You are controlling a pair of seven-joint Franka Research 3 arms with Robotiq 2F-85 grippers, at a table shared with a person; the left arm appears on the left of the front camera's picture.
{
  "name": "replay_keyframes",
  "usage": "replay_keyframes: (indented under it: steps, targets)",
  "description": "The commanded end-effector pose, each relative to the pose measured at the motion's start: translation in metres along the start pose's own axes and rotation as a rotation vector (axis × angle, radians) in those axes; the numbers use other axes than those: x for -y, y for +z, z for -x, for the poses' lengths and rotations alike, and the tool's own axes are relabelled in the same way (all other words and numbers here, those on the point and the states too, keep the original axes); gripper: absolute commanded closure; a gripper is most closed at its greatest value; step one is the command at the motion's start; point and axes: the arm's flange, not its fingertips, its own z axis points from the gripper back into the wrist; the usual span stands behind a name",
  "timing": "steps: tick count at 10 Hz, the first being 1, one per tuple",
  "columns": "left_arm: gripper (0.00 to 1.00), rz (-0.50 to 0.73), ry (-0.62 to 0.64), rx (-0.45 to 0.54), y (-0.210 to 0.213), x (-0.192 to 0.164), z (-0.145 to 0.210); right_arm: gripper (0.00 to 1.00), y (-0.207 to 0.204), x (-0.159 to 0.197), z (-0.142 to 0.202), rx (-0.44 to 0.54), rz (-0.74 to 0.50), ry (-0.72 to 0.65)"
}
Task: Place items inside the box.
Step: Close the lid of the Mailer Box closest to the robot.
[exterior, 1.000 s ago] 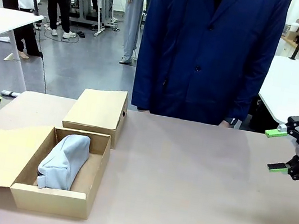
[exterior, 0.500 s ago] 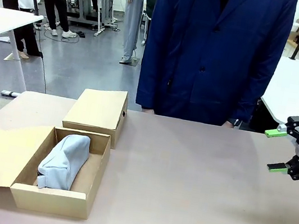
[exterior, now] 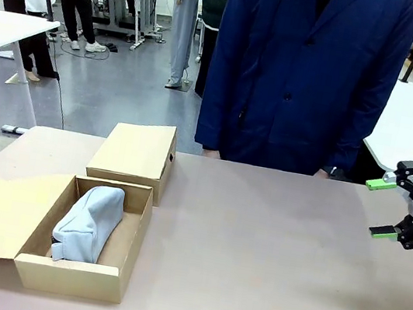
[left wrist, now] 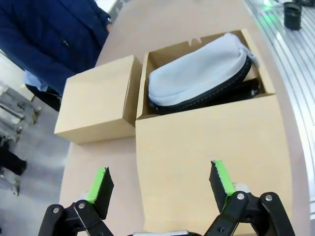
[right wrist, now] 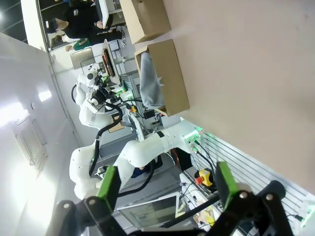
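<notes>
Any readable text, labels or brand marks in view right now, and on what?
White print runs along the side of the right gripper, too small to read.
No print shows on the box, the closed box or the pouch.

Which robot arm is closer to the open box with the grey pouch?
Left. Its gripper hovers above the box's flap; the right gripper is across the table.

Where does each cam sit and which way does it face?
Front: fixed on the robot's side, facing the person in a blue coat; right gripper at its right edge, jaws open.
Left wrist: above the wide brown cardboard box, looking down past open jaws at the grey zipped fabric pouch.
Right wrist: rolled sideways, facing across the table.
All share box and pouch.
</notes>
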Motion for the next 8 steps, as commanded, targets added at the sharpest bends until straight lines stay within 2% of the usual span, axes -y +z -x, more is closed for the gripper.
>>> replay_keyframes:
  steps: [1,2,3,4,6,8]
  targets:
    - [0.00,0.026,-0.068,0.003,-0.005,-0.026,0.039,0.00,-0.001,-0.004,0.001,0.001,-0.025,-0.018]
    - [0.00,0.051,-0.048,-0.007,-0.004,-0.035,0.057,0.00,-0.001,-0.004,0.001,0.001,-0.025,-0.018]
    - [0.00,0.061,-0.002,-0.069,-0.001,-0.040,0.078,0.00,-0.001,-0.004,0.001,0.001,-0.025,-0.018]
    - [0.00,0.099,0.052,-0.066,0.000,-0.042,0.097,0.00,-0.001,-0.004,0.001,0.001,-0.025,-0.018]
    - [0.00,0.119,0.125,-0.151,-0.007,-0.038,0.131,0.00,-0.001,-0.004,0.001,0.001,-0.025,-0.018]
    - [0.00,0.159,0.176,-0.139,-0.014,-0.033,0.148,0.00,-0.001,-0.004,0.001,0.001,-0.025,-0.018]
